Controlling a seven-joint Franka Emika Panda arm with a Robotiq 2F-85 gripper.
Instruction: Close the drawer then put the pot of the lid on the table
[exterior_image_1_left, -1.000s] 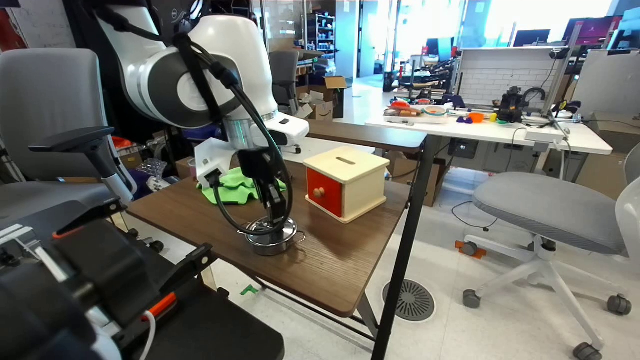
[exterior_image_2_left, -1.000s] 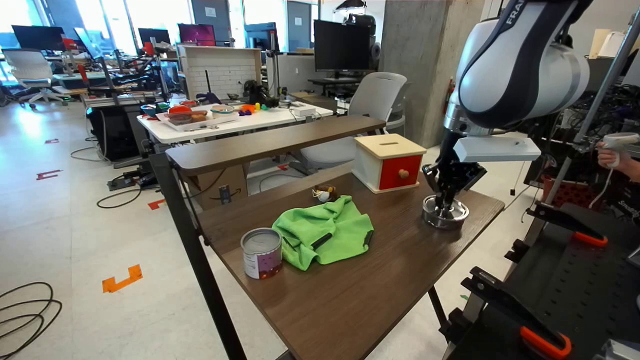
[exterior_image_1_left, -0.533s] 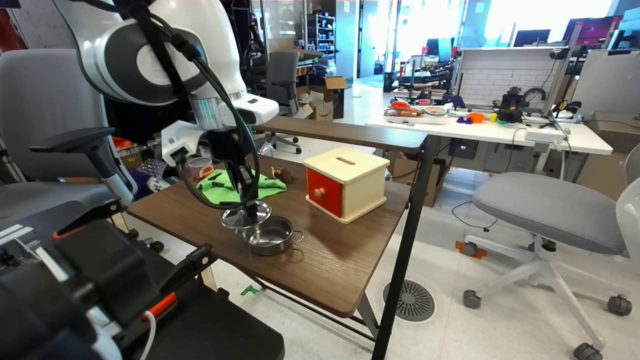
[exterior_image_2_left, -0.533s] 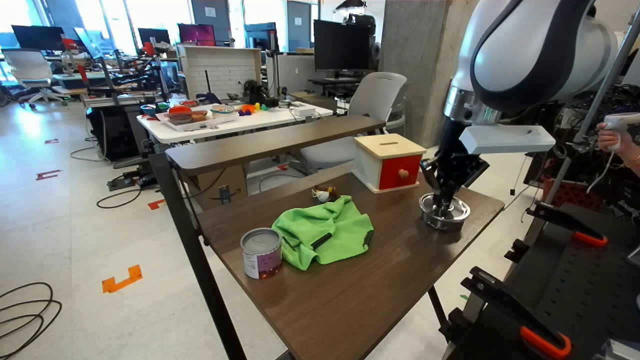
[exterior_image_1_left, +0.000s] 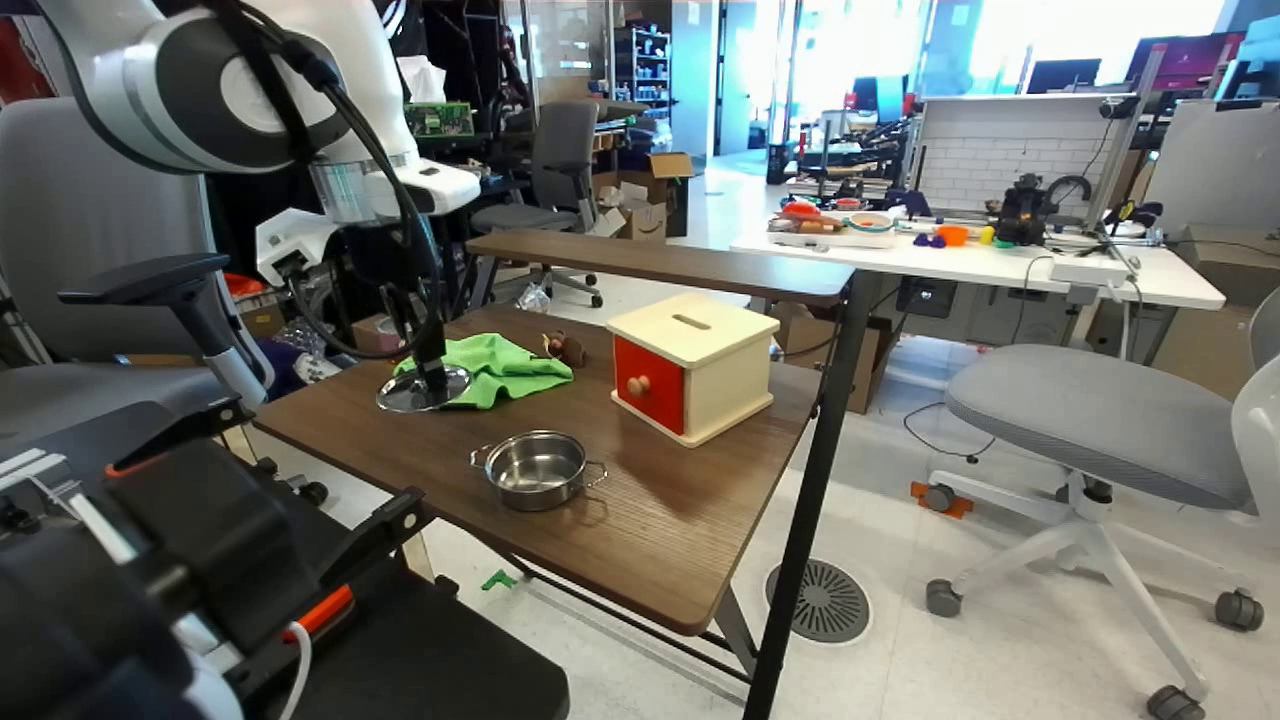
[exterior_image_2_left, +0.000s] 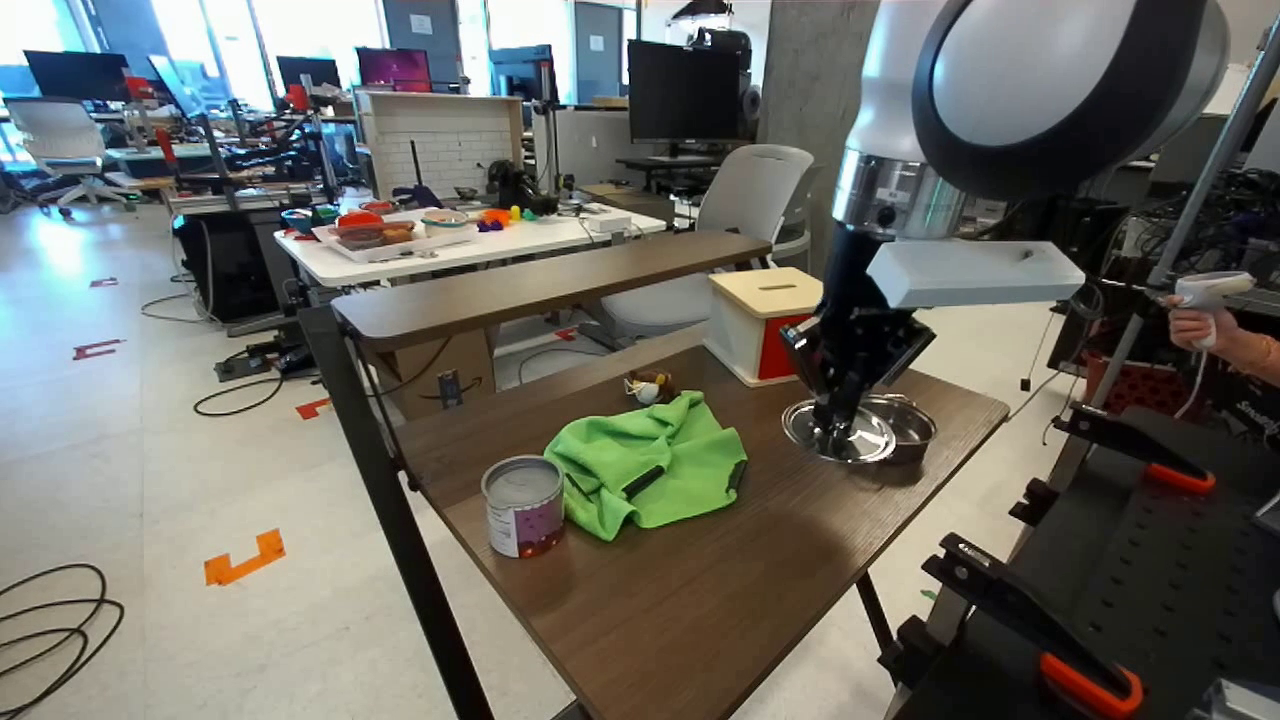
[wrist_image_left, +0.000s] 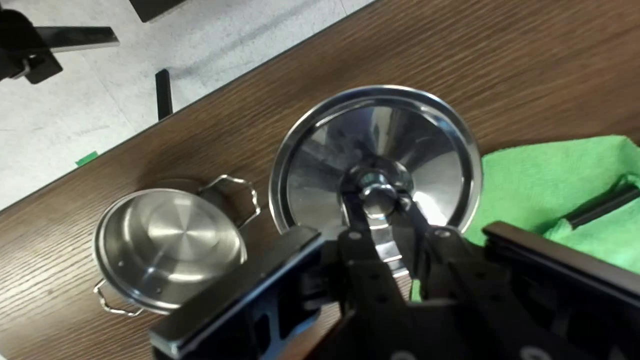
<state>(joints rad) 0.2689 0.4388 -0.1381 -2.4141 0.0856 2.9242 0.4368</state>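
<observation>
- The fingers (wrist_image_left: 356, 215) of the Robotiq gripper (wrist_image_left: 380, 202) are clamped on the round knob (wrist_image_left: 378, 200) of the silvery steel lid (wrist_image_left: 330, 170).
- Below the fingers, the lid hangs above the dark brown wooden-topped table (exterior_image_2_left: 720, 600).
- Left of the fingers in the wrist view, the shallow two-handled steel pot (wrist_image_left: 170, 250) stands on the table, apart from the lid, its inside showing.
- Right of the fingers in the wrist view lies a green cloth (wrist_image_left: 540, 175), partly hidden by the lid.
- Right of the fingers in an exterior view, the pale slotted wooden box (exterior_image_1_left: 728, 375) has its orange-red drawer (exterior_image_1_left: 655, 390) closed flush.
- Left of the fingers in an exterior view, a labelled can (exterior_image_2_left: 525, 510) stands just beside the cloth.
</observation>
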